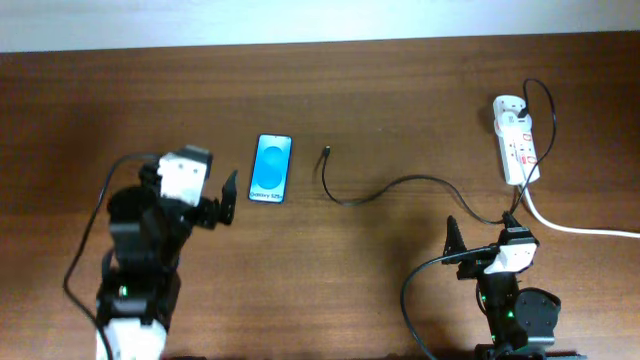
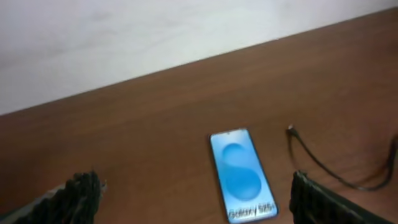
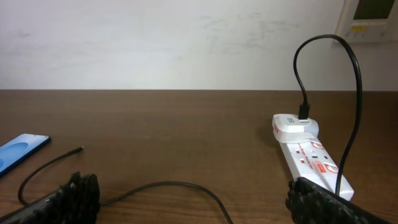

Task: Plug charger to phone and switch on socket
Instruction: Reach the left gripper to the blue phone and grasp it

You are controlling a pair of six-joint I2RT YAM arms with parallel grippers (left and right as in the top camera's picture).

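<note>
The phone (image 1: 271, 168) lies flat, screen up and bright blue, left of centre; it also shows in the left wrist view (image 2: 241, 175) and the right wrist view (image 3: 18, 152). The charger's thin black cable (image 1: 400, 185) runs from the socket (image 1: 517, 145) across the table, and its plug tip (image 1: 326, 152) lies free just right of the phone. The tip also shows in both wrist views (image 2: 290, 129) (image 3: 79, 149). My left gripper (image 1: 228, 200) is open and empty, near the phone's lower left corner. My right gripper (image 1: 483, 232) is open and empty, above the cable (image 3: 168, 185), short of the socket (image 3: 308, 155).
A white adapter (image 1: 508, 105) sits plugged in at the socket's far end with the black cable looping out of it. A thick white cord (image 1: 580, 228) runs from the socket to the right edge. A pale wall borders the table's far edge.
</note>
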